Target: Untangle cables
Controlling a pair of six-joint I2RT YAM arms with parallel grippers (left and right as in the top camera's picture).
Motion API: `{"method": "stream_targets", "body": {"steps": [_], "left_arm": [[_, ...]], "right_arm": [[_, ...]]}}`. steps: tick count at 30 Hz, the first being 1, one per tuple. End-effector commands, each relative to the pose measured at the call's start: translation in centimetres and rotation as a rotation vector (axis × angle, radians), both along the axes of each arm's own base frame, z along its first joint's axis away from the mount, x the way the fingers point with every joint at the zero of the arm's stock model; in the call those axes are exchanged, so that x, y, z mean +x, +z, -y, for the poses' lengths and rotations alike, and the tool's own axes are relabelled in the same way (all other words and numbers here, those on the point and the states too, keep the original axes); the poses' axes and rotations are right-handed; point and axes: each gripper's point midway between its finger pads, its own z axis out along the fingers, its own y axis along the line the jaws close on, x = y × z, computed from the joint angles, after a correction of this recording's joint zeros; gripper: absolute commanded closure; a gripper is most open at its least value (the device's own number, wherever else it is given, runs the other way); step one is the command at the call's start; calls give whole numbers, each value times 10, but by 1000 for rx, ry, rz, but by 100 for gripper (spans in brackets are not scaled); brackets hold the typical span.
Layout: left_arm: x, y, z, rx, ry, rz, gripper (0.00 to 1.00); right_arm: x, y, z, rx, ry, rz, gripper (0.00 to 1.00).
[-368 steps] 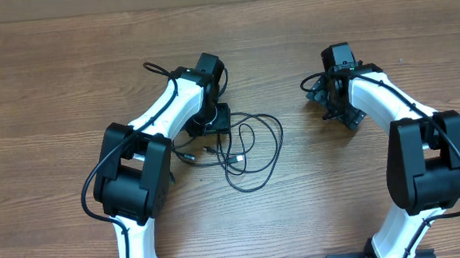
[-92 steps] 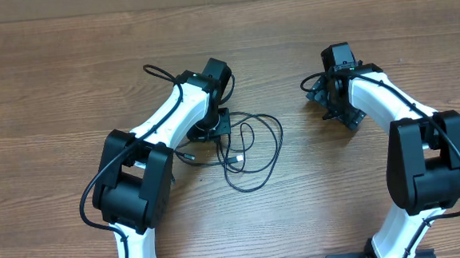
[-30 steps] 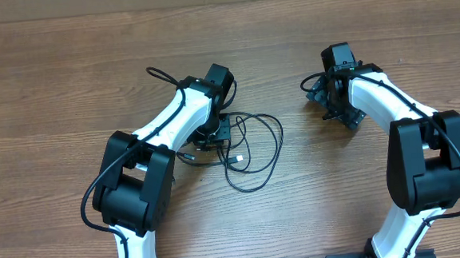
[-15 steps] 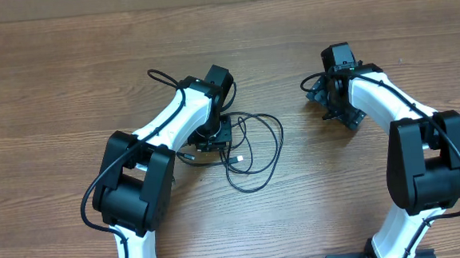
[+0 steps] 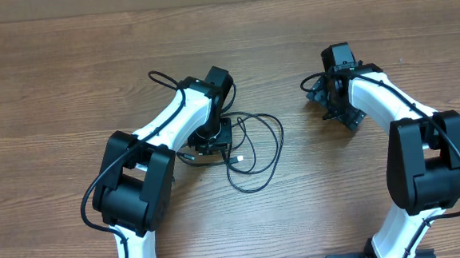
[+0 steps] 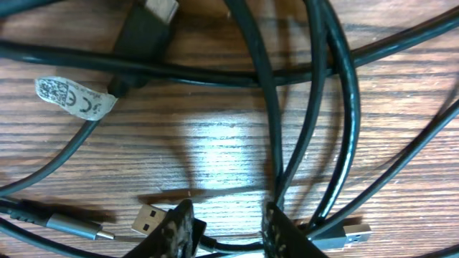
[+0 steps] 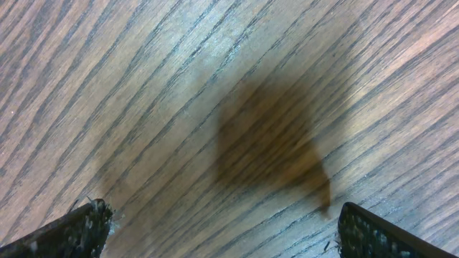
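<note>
The cables [image 5: 257, 147] lie tangled in thin black loops at the table's middle. My left gripper [image 5: 213, 138] points down onto the tangle's left side. In the left wrist view several cords [image 6: 301, 107] cross over the wood, with a USB plug [image 6: 149, 218], a second plug [image 6: 353, 233] and a white label [image 6: 75, 97]. The left gripper [image 6: 229, 233] is partly open; one cord runs across the gap between its fingers [image 6: 181, 226], which do not pinch it. My right gripper [image 5: 324, 99] is open wide over bare wood, its fingertips [image 7: 79, 229] far apart, well right of the cables.
The wooden table [image 5: 51, 76] stretches around both arms. The left arm's own thick black wire [image 5: 160, 73] loops out behind its wrist. Both arm bases stand at the near edge.
The left gripper's jaws have closed partway over the tangle, and the cord loops beside it shifted slightly. The right arm has not moved.
</note>
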Motion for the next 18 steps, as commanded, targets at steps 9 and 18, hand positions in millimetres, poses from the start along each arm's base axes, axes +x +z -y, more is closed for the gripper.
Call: {"method": "stream_targets", "body": {"steps": [9,18], "left_arm": [[-4,6,-13,3,21,-27,66],[4,13,-3,-58,32,-17,69]], "right_arm": [[0,3,2,-7,-6,9,0],[0,3,2,-7,-6,9,0]]}}
